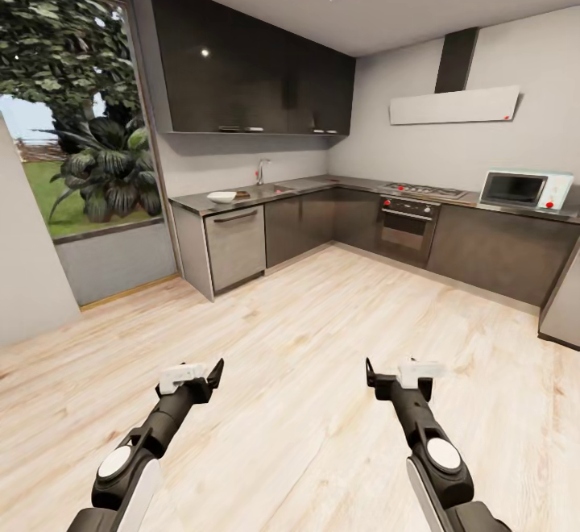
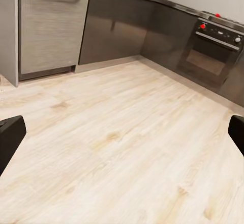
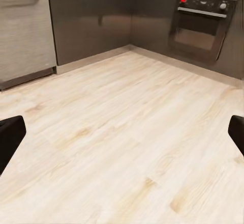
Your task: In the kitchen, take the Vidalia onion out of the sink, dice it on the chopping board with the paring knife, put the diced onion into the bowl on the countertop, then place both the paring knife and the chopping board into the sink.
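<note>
Pale wood floor (image 1: 322, 338) lies ahead of us. Our left tool (image 1: 216, 371) and right tool (image 1: 370, 371) both hang spread and empty. Far off on the counter (image 1: 189, 203) sit the bowl (image 1: 221, 196), chopping board (image 1: 241, 193) (a dark sliver) and sink (image 1: 274, 189).

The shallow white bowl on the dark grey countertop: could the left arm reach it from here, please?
Probably not: the shallow white bowl sits far across bare plank floor from the open left gripper; the base must drive closer.
</note>
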Tool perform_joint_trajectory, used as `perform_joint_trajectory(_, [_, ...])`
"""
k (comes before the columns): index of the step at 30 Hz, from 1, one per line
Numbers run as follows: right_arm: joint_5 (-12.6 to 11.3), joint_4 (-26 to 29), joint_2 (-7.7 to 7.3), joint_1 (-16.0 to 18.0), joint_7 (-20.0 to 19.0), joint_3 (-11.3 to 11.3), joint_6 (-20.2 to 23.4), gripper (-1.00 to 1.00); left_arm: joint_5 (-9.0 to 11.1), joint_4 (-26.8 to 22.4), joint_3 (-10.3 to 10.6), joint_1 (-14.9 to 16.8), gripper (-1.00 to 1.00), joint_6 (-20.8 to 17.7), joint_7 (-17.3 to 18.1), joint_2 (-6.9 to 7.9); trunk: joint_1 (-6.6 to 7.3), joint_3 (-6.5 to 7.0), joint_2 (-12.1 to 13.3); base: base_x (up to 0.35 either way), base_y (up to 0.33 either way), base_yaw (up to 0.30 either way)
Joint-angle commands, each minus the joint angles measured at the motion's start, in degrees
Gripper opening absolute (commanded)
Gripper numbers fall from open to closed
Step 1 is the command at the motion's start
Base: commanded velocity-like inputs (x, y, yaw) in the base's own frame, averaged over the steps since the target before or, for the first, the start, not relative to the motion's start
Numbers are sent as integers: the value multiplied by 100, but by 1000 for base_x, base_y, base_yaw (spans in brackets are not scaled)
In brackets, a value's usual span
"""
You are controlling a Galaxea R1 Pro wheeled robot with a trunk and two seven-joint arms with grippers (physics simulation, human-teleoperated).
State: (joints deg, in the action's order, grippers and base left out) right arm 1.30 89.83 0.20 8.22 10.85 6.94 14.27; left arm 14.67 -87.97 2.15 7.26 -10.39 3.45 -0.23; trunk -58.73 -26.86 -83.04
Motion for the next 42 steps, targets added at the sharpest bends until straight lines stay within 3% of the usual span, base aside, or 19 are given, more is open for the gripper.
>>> perform_joint_trajectory(1, [16, 8, -8, 4, 48, 14, -68, 100, 56, -8, -2, 3, 100, -36, 12, -6, 22, 12, 36, 0, 0, 0])
perform_joint_trajectory(6, [26, 1, -4, 4, 75, 51, -214, 100, -85, 6, 73, 3, 100, -194, 20, -30, 132, 101, 237, 0, 0, 0])
perform_joint_trajectory(9, [-33, 0, -43, 4, 57, 11, -150, 100, -292, 8, 90, 3, 100, -388, 35, -31, 198, 155, 357, 0, 0, 0])
perform_joint_trajectory(14, [-92, 0, -76, 4, -54, -107, 102, 100, -388, 6, 76, 3, 100, -553, 271, 22, 308, 245, 558, 0, 0, 0])
perform_joint_trajectory(15, [-104, 0, -78, 4, -158, -126, 172, 100, -393, 5, 74, 3, 100, -597, 433, 33, 330, 263, 598, 0, 0, 0])
perform_joint_trajectory(17, [-128, 3, -85, 4, -642, -302, 289, 100, -400, 1, 50, 3, 100, -859, 1111, 73, 373, 299, 678, 0, 0, 0])
perform_joint_trajectory(19, [-201, 1, -88, 4, -1256, -689, 450, 100, -402, -11, -92, 3, 100, -1062, 1762, 133, 417, 335, 758, 0, 0, 0])
perform_joint_trajectory(21, [-312, 2, -96, 4, -2044, -1176, 743, 100, -383, -24, -389, 12, 100, -1212, 2402, 223, 461, 371, 839, 0, 0, 0])
perform_joint_trajectory(22, [-330, 1, -104, 6, -2246, -1285, 822, 100, -367, -26, -459, 15, 100, -1259, 2566, 245, 483, 389, 879, 0, 0, 0])
perform_joint_trajectory(25, [-372, 5, -256, 11, -3229, -1748, 1274, 100, -185, -34, -712, 67, 100, -1724, 3602, 390, 549, 442, 999, 0, 0, 0])
perform_joint_trajectory(27, [-371, 6, -335, 12, -3411, -1815, 1405, 100, -65, -33, -772, 129, 100, -1927, 3956, 490, 593, 478, 1079, 0, 0, 0])
perform_joint_trajectory(28, [-369, 7, -407, 12, -3531, -1857, 1522, 100, 97, -34, -850, 190, 100, -2125, 4282, 616, 615, 496, 1119, 0, 0, 0])
perform_joint_trajectory(30, [-370, 7, -468, 12, -3617, -1886, 1642, 100, 323, -33, -932, 237, 100, -2331, 4557, 748, 659, 532, 1200, 0, 0, 0])
perform_joint_trajectory(31, [-392, 7, -566, 12, -3758, -1913, 1850, 100, 711, -25, -1021, 288, 100, -2651, 4803, 902, 681, 550, 1240, 0, 0, 0])
perform_joint_trajectory(33, [-406, 8, -703, 22, -3984, -1931, 2068, 100, 1011, -15, -1069, 363, 100, -2988, 4848, 985, 725, 586, 1320, 0, 0, 0])
perform_joint_trajectory(36, [-421, 8, -884, 51, -4367, -1954, 2313, 100, 1256, -19, -1100, 565, 100, -3444, 4689, 1050, 791, 640, 1440, 0, 0, 0])
perform_joint_trajectory(39, [-484, 8, -959, 84, -4641, -1964, 2471, 100, 1380, -32, -1110, 701, 100, -3670, 4653, 1140, 857, 694, 1560, 0, 0, 0])
perform_joint_trajectory(42, [-614, 8, -981, 111, -5090, -1967, 2724, 100, 1418, -36, -1112, 740, 100, -3718, 4909, 1230, 923, 748, 1681, 0, 0, 0])
